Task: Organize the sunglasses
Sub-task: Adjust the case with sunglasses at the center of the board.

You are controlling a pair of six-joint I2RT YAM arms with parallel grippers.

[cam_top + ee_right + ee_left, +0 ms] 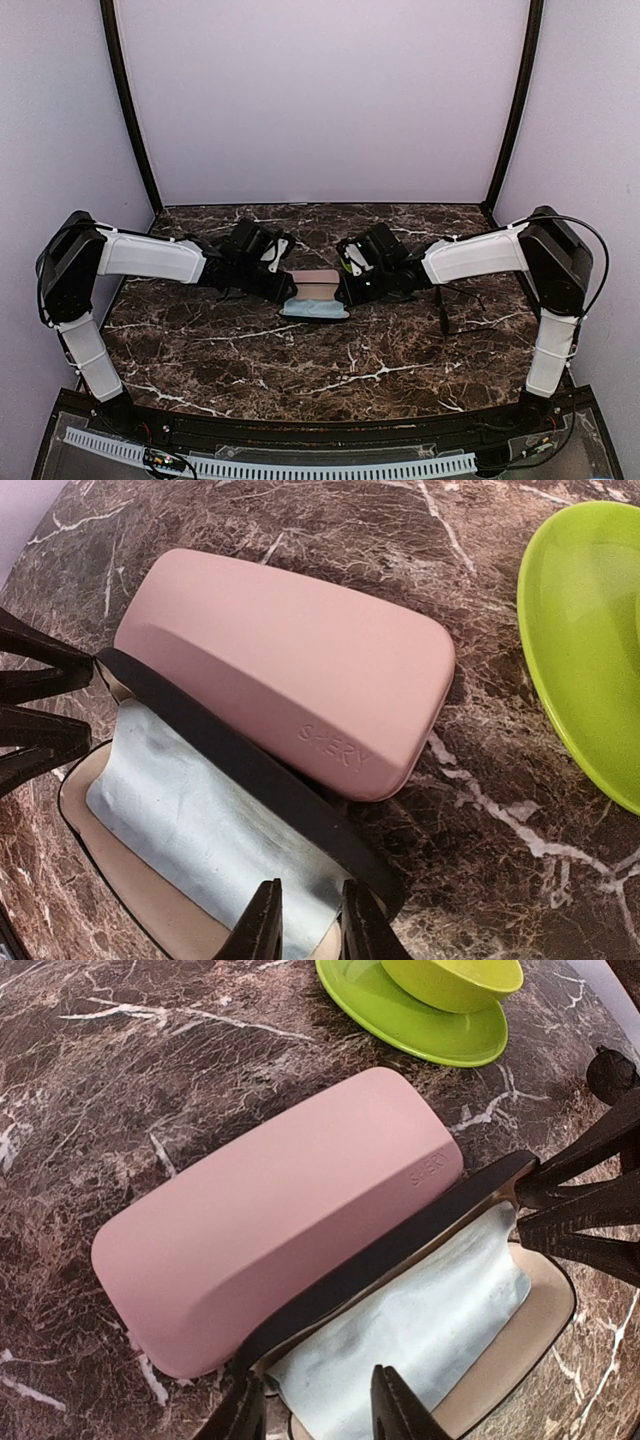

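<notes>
Arms meet over the bench (300, 370), steadying the open pink case (270, 1220), cloth (420, 1320) inside, likely for loading. Jaws of the right gripper (310, 892) stand apart at its rim; whether the wider jaws of the left gripper (315, 1385) clamp cannot be told. The black sunglasses (447, 303) lie outside, beside the right arm.

A dark brown marble-patterned tabletop with white veins (300, 360) forms the floor of the booth. Behind it rises a plain pale lilac back wall (320, 100), and matching side walls (50, 120) flank it. Thin black corner posts (130, 110) stand at its far corners. A white slotted strip (300, 466) runs along its near edge. The light is soft and even.
</notes>
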